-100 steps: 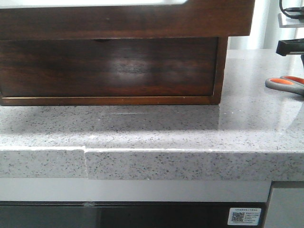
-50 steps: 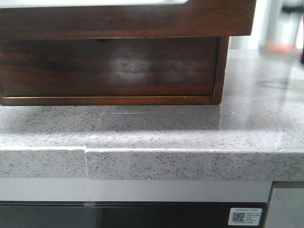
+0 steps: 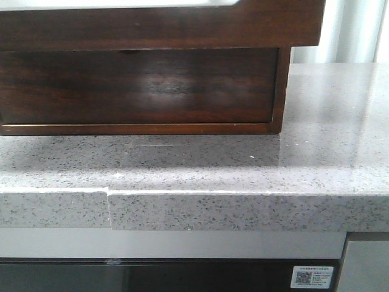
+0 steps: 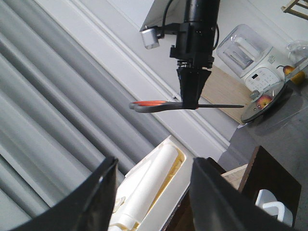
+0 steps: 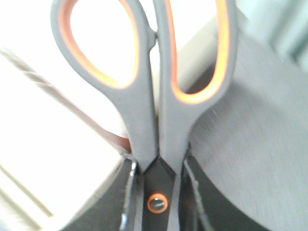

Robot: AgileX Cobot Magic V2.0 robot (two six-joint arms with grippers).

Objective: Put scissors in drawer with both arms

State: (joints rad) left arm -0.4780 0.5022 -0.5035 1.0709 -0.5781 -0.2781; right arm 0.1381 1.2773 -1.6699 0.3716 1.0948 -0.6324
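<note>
The drawer (image 3: 140, 85) is shut, its dark glossy front set in the wooden cabinet (image 3: 158, 27), with the finger notch (image 3: 129, 52) in its top edge. In the right wrist view my right gripper (image 5: 156, 192) is shut on the scissors (image 5: 144, 110) near their pivot, with the grey and orange handles pointing away from the wrist. The left wrist view shows the right gripper (image 4: 191, 98) holding the scissors (image 4: 159, 105) level, high in the air. My left gripper (image 4: 154, 166) is open and empty above the cabinet top. Neither gripper shows in the front view.
The cabinet stands on a speckled grey stone counter (image 3: 243, 164) whose front edge is near the camera. A white tray with a white roll (image 4: 154, 183) lies on the cabinet top. A white appliance (image 4: 250, 62) and a glass plate with fruit (image 4: 267, 101) stand far off.
The scissors lay on the counter at the right edge with the right gripper over them. The gripper lifted them up and both have left the front view.
</note>
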